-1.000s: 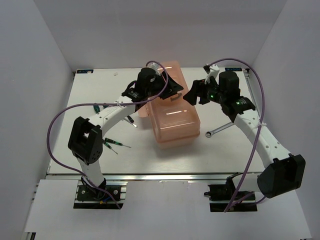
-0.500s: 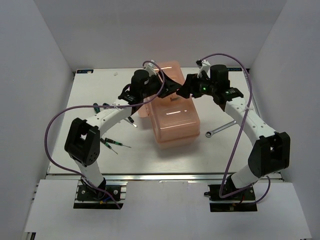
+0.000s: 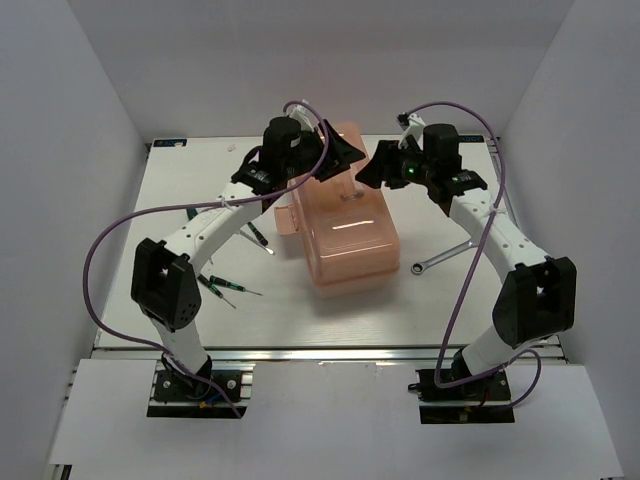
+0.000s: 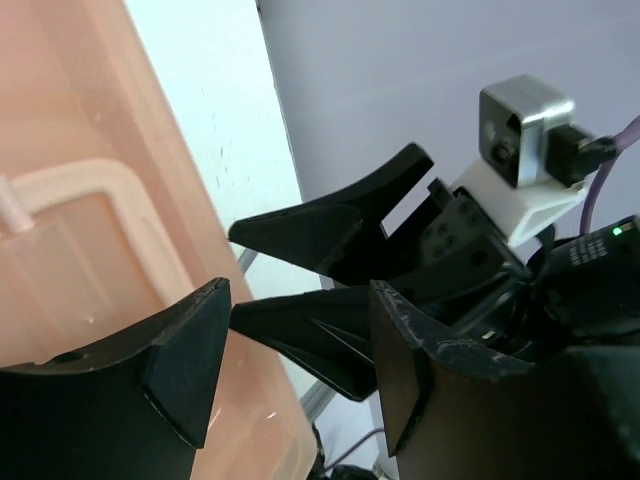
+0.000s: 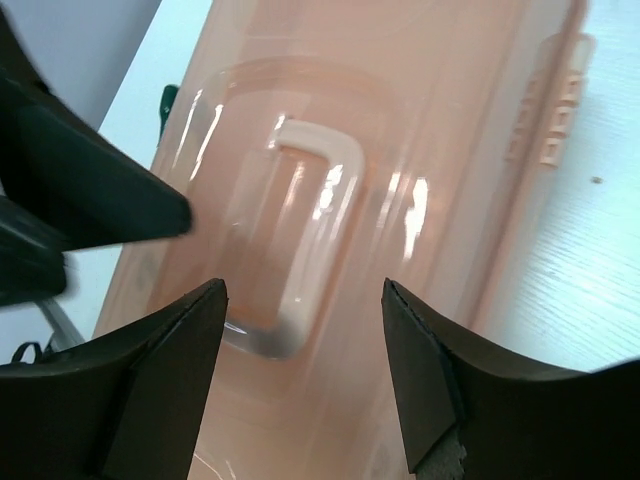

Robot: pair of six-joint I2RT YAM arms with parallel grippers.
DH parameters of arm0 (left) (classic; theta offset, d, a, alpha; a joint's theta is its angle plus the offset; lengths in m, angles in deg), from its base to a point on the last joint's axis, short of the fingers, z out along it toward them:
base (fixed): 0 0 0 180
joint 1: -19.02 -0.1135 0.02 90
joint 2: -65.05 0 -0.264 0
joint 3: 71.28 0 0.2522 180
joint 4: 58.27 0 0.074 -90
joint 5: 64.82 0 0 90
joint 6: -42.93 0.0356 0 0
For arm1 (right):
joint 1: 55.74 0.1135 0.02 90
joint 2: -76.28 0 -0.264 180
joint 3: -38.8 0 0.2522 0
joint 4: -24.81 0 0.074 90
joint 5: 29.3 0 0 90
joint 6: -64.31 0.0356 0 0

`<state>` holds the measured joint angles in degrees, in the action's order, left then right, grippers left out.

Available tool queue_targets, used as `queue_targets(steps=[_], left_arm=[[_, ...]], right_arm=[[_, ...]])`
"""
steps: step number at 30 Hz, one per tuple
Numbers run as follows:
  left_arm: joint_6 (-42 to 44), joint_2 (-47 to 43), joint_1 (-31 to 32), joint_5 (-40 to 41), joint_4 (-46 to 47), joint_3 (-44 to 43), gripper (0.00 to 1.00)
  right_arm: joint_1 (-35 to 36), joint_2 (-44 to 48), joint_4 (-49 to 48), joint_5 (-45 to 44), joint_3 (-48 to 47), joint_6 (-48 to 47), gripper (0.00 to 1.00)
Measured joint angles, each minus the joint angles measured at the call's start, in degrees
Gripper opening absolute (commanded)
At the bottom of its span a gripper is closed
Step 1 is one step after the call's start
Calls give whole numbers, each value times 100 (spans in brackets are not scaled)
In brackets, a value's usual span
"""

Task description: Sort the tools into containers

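Note:
The salmon-pink toolbox (image 3: 345,225) stands mid-table with its lid down, so the containers inside are hidden. My left gripper (image 3: 347,155) (image 4: 300,370) hangs open over the box's far end, nothing between its fingers. My right gripper (image 3: 368,172) (image 5: 305,345) faces it, open and empty above the lid handle (image 5: 300,230). The two grippers' tips nearly meet. The silver wrench (image 3: 440,258) lies right of the box. Left of it lie dark-handled screwdrivers: two (image 3: 228,287) near the front, one (image 3: 260,238) beside the box, one (image 3: 192,213) farther left.
White walls close the table on the left, back and right. The purple cables (image 3: 110,250) loop off both arms. The left arm's forearm (image 3: 215,225) crosses above the screwdrivers. The box's latch (image 3: 285,222) sticks out on its left side.
My right gripper has shifted a little above the box's far end. My left gripper has risen a little above the lid, and its jaws have widened a little.

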<state>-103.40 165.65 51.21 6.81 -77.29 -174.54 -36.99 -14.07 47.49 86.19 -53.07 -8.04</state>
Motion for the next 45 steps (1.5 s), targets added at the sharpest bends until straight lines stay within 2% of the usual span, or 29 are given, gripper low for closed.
queue_targets(steps=[6,11,20,25,27,31,34,39,45], left_arm=[[269,389,31,439,-1189,-1130,68],[363,1161,52,765,-2205,-1950,68],[479,1731,181,955,-3060,-2817,66],[702,2387,291,1368,-4033,-4122,66],[809,2485,361,1591,-4306,-4382,66],[977,2474,538,1899,-4450,-4406,66],[1047,2323,564,1910,-4159,-4076,65],[1045,1755,439,1469,-3025,-2820,60],[651,1158,138,605,-1464,-1390,58]], right_arm=[[-437,529,-9,-223,323,-245,71],[-522,1016,-44,-313,739,-509,70],[-527,885,-42,7,1303,-308,64],[-533,844,-103,107,1303,-225,63],[-542,820,-131,136,1303,-164,63],[-546,767,-201,173,1303,-107,63],[-546,750,-240,170,1303,-68,63],[-542,748,-264,166,1303,-26,63],[-538,765,-267,216,1279,-26,64]])
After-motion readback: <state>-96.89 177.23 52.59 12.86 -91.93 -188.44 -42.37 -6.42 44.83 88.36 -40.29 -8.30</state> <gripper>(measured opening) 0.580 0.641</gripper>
